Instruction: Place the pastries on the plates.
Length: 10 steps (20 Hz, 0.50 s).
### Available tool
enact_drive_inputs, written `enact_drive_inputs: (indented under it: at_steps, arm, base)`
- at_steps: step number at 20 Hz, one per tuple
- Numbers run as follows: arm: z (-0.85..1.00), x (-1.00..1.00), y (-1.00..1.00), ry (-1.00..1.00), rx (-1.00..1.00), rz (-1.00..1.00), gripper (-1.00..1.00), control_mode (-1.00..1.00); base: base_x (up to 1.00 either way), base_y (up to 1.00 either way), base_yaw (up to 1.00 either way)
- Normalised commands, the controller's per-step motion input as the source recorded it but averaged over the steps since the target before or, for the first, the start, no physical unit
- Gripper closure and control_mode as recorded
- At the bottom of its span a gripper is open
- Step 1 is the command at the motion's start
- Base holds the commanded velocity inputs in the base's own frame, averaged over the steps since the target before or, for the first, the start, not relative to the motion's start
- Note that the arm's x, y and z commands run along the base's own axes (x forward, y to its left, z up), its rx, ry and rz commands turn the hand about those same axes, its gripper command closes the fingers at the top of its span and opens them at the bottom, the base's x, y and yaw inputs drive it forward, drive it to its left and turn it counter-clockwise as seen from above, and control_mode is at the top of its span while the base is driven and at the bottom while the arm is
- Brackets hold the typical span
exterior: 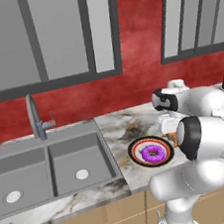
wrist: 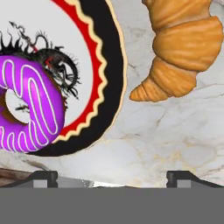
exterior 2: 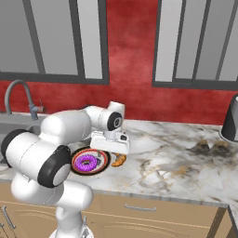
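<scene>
Donut work looks done: from the left base view we see the purple-glazed ring donut (exterior: 153,153) resting on the red-rimmed, black-banded round plate (exterior: 136,148) right of the grey double sink (exterior: 46,170). From the right, our gripper (exterior 2: 113,149) hovers over the golden-brown crescent croissant (exterior 2: 119,160), on marble just right of that plate. Hand view: fingertips (wrist: 181,178) spread wide, empty; croissant unplated.

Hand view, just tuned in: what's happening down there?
The purple donut already lies on the patterned plate. The gripper hangs open above the marble counter, holding nothing, its fingertips apart. The croissant lies on the counter beside that plate, apart from its rim, not yet plated.
</scene>
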Motion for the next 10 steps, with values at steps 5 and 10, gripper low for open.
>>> enact_drive_inputs:
  at_steps: [5,10]
  arm:
    - [0.04,0.14,-0.48,-0.04,0.00,0.13,-1.00,-1.00]
    - [0.00,0.20,-0.38,-0.03,0.03,0.15,-1.00,-1.00]
  base:
    - [0.00,0.00,0.00]
    - [0.00,0.00,0.00]
